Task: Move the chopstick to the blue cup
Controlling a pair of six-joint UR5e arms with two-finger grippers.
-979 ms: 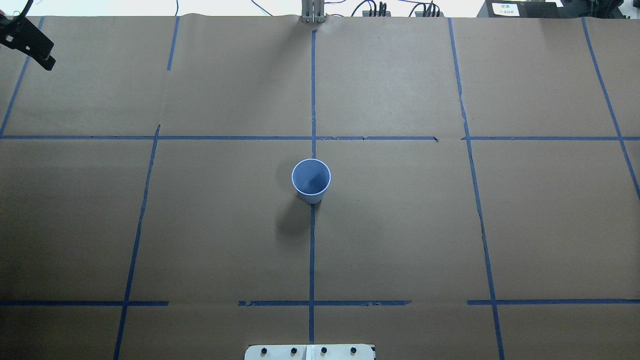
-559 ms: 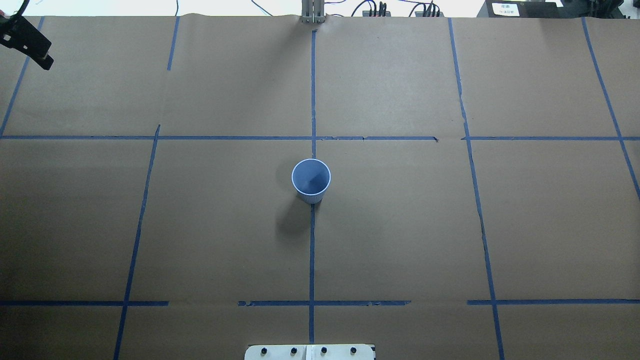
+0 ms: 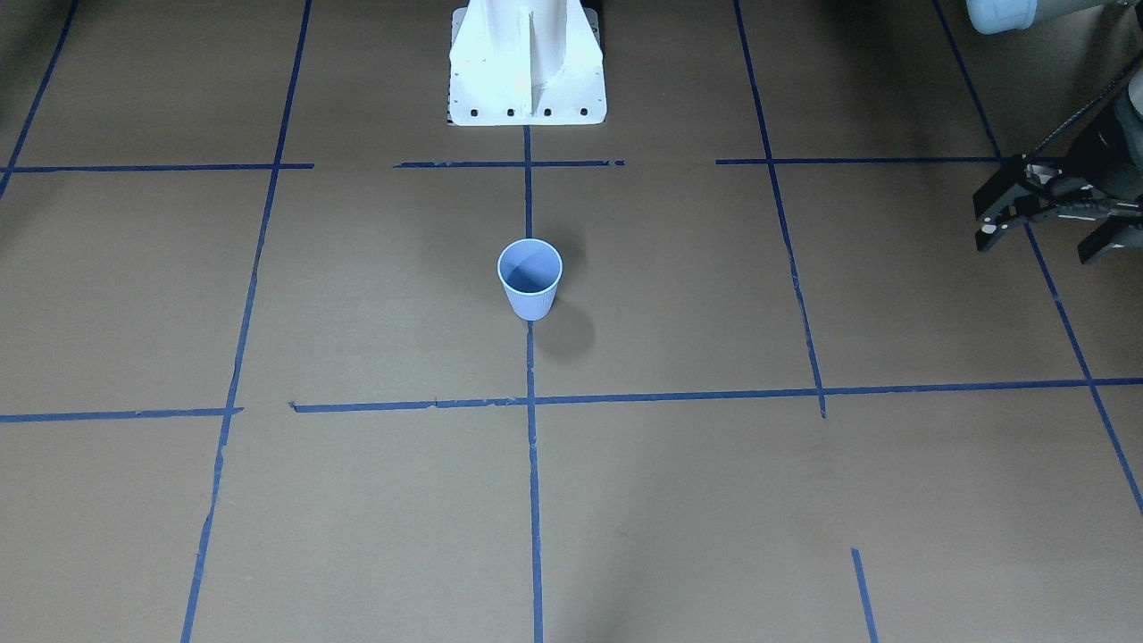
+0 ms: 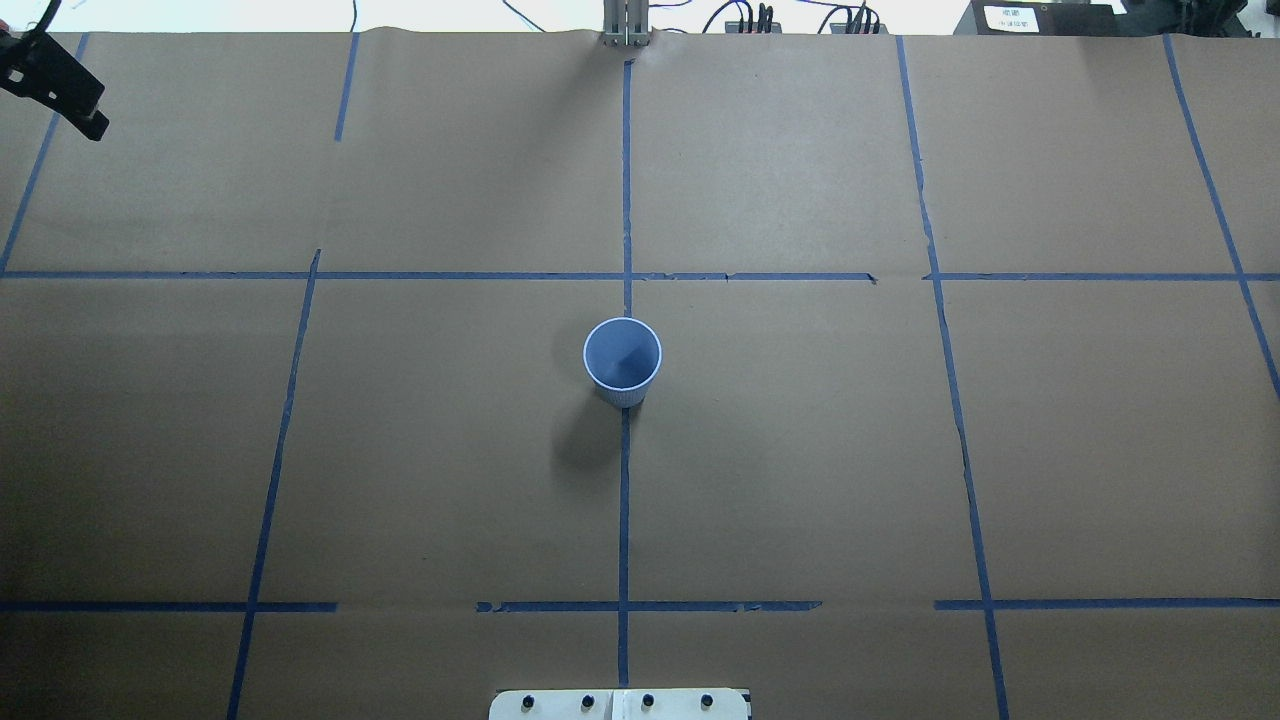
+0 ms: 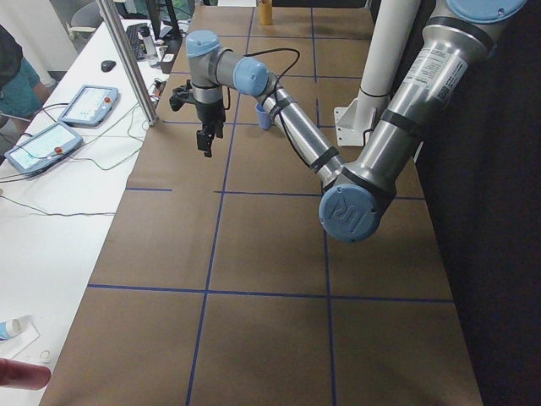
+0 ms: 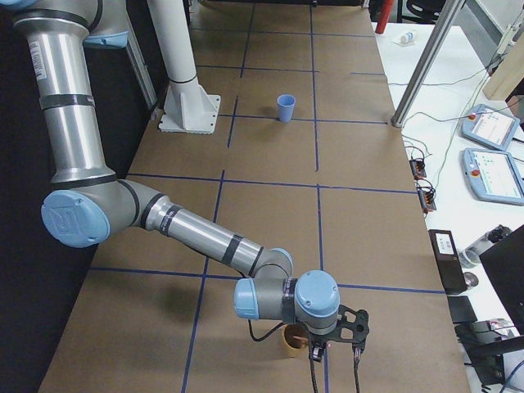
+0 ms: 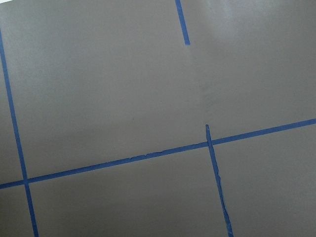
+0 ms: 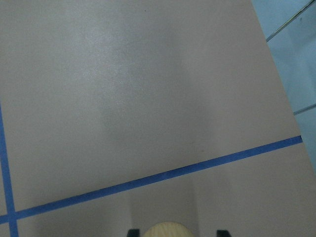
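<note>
The blue cup (image 4: 622,360) stands upright at the middle of the table, on the centre tape line, and looks empty from above; it also shows as the blue cup (image 3: 529,279). My left gripper (image 3: 1041,237) hangs open above the far left of the table, well away from the cup, with nothing between its fingers. My right gripper (image 8: 177,232) is at the table's right end, its two dark fingertips (image 8: 132,232) apart on either side of a tan rounded thing (image 8: 165,230). The chopstick is out of view.
A tan cup (image 6: 289,341) stands under the right gripper, near the table's right end. The white robot base (image 3: 527,71) is at the robot's edge. Blue tape lines (image 4: 624,500) grid the brown paper. A side table with pendants (image 6: 491,131) lies beyond the far edge.
The left gripper stayed still at the overhead view's top-left corner. The blue cup has not moved.
</note>
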